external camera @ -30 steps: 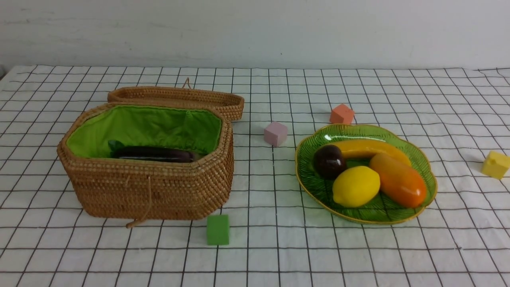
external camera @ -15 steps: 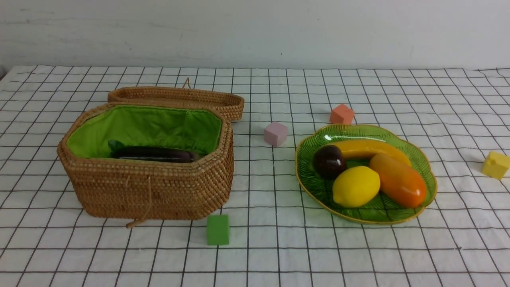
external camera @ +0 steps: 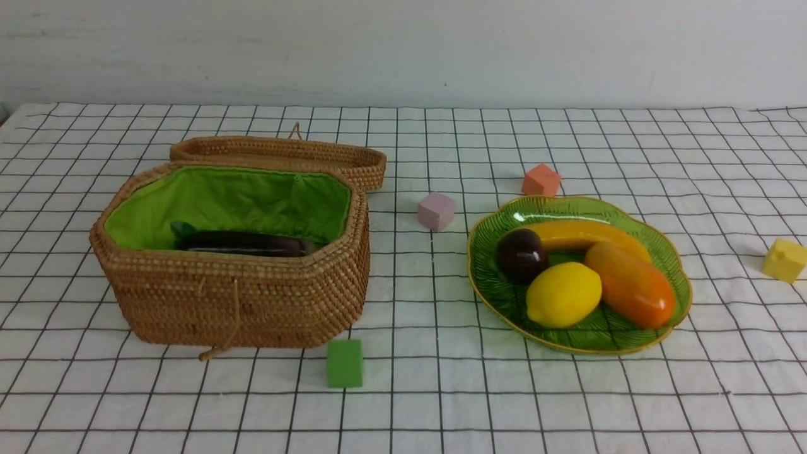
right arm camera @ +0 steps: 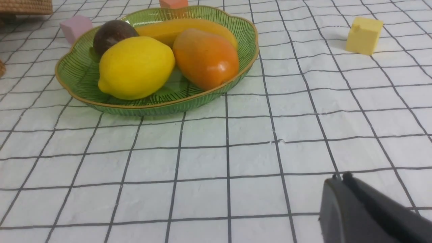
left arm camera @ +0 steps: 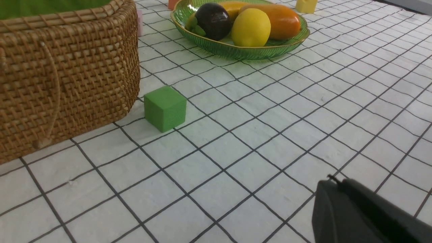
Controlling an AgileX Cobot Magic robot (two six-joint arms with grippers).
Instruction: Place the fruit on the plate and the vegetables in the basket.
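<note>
Nothing has moved: fruit (external camera: 580, 271) on plate (external camera: 674, 265), no readable writing, both grippers' jaws shut.

basket (external camera: 252, 302): woven, lid open, eggplant (external camera: 243, 243) lying inside | plate (external camera: 485, 277): green glass, holds lemon (external camera: 563, 294), mangosteen (external camera: 521, 254), mango (external camera: 630, 285), banana (external camera: 583, 234)

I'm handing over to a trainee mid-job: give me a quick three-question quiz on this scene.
1. True or false: the lemon lies on the plate.
2. Which vegetable shows inside the basket? A) carrot B) eggplant C) gourd
3. Fill in: the cube nearest the basket's front is ____.

Key: 1 true. 2 B, the eggplant. 3 green, the green cube.
</note>
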